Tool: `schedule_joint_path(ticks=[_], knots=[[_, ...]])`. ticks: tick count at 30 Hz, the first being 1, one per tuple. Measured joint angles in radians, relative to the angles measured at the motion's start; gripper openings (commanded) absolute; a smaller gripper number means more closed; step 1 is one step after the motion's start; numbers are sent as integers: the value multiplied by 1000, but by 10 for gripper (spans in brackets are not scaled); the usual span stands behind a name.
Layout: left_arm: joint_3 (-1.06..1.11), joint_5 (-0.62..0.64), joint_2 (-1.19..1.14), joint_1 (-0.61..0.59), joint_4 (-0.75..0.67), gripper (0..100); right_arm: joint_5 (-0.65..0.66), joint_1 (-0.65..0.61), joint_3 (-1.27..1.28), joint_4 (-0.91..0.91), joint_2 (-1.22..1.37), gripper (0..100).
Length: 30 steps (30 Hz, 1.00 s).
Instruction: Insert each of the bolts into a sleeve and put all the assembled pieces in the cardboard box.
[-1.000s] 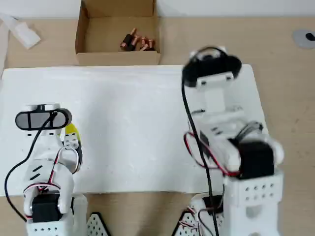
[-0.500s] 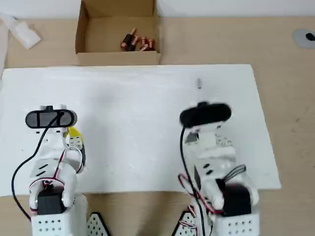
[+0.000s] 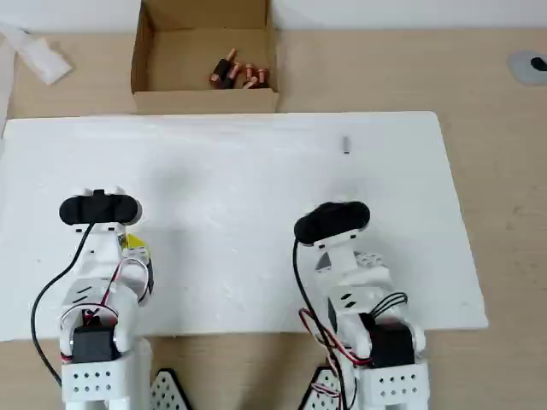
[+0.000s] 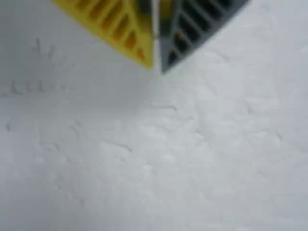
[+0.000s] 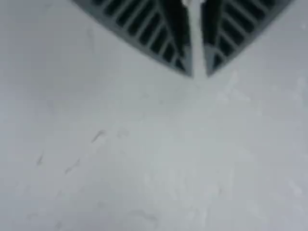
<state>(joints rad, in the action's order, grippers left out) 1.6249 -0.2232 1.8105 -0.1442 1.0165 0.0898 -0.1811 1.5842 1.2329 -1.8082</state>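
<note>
The cardboard box (image 3: 154, 64) stands beyond the far edge of the white mat (image 3: 222, 188), with several copper-coloured assembled pieces (image 3: 239, 73) lying inside it. A small grey bolt-like piece (image 3: 346, 145) lies alone on the far right part of the mat. My left arm (image 3: 98, 282) is folded back at the near left edge. Its gripper (image 4: 156, 65), one finger yellow and one grey, is shut with nothing in it, close above bare mat. At the near right edge sits my right arm (image 3: 346, 282), its grey gripper (image 5: 199, 74) shut and holding nothing.
A white plastic item (image 3: 38, 53) lies on the wooden table at the far left. A grey disc (image 3: 528, 66) sits at the far right edge. The mat's near edge runs just in front of both arm bases.
The right arm has pulled back from the far part of the mat to the near edge, uncovering the small grey piece. The left arm has drawn back slightly too.
</note>
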Motion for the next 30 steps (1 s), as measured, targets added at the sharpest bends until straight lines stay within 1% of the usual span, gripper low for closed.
schedule_joint_path(ticks=[4,30], knots=[[49,0,0,0,0,5,3,0,43,0,0,10],[49,0,0,0,0,6,3,2,58,-2,0,10]])
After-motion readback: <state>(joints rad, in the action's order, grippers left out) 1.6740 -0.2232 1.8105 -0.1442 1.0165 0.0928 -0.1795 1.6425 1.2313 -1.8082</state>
